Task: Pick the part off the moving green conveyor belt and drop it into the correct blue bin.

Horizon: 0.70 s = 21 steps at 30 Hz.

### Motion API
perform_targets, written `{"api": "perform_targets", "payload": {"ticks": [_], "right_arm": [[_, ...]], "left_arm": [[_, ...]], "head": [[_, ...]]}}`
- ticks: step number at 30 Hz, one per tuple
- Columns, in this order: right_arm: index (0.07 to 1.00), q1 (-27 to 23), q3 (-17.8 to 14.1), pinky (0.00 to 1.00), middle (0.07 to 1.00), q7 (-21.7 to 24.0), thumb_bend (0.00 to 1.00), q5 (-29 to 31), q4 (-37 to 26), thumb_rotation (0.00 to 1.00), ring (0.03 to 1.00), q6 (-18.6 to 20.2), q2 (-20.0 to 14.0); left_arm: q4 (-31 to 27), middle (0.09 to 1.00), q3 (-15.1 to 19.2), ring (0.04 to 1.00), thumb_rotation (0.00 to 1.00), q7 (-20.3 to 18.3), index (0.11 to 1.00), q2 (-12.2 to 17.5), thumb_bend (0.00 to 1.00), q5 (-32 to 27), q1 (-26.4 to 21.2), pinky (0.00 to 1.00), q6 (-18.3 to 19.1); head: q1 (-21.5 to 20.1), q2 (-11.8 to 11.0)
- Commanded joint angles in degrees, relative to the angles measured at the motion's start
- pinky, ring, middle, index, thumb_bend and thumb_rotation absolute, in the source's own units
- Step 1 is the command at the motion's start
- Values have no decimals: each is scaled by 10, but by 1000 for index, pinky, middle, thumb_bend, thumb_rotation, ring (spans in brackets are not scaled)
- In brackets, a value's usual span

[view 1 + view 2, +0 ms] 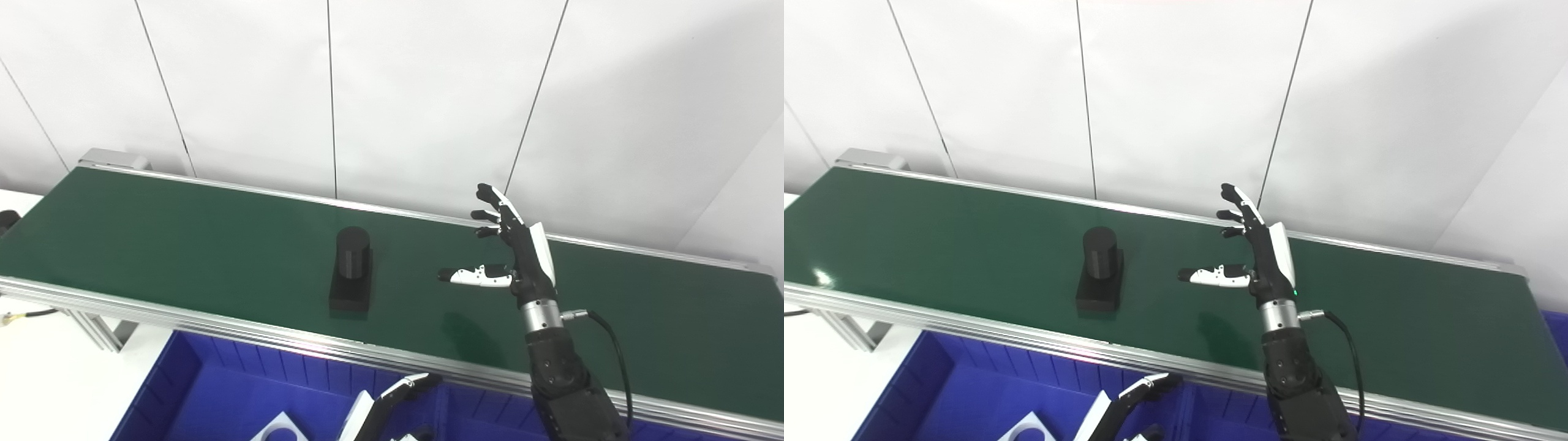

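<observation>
A black part [351,268], a cylinder standing on a rectangular base, rests on the green conveyor belt [184,239] near its front edge. My right hand [511,245] hovers over the belt to the right of the part, open, fingers spread upward and thumb pointing left toward it, holding nothing. A clear gap separates thumb and part. My left hand [389,404] is low at the bottom edge, over the blue bin [202,392]; only a few fingers show.
The blue bin below the belt's front rail holds a white flat piece [278,429] with a round hole. A second blue bin [1557,324] peeks out at the far right. White wall panels stand behind the belt.
</observation>
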Motion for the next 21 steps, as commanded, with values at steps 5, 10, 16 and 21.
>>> {"api": "perform_targets", "payload": {"ticks": [5,10,16,21], "right_arm": [[825,-55,4,580,879,4,1000,-9,24,159,745,-19,17],[800,-79,19,649,857,-9,1000,-41,65,236,787,-19,18],[797,-98,35,914,831,-35,1000,-65,107,277,831,-19,22],[795,-107,47,860,815,-50,1000,-72,131,296,824,-19,25]], "left_arm": [[-14,813,-4,807,986,13,793,-7,688,8,-8,780,-20],[-12,815,-4,809,980,12,792,-10,714,5,-8,787,-20],[-15,813,-5,806,982,12,793,-13,705,8,-7,786,-20],[-15,812,-7,807,976,14,793,-17,711,10,-7,790,-20]], "head": [[3,2],[8,1],[12,2],[17,3]]}}
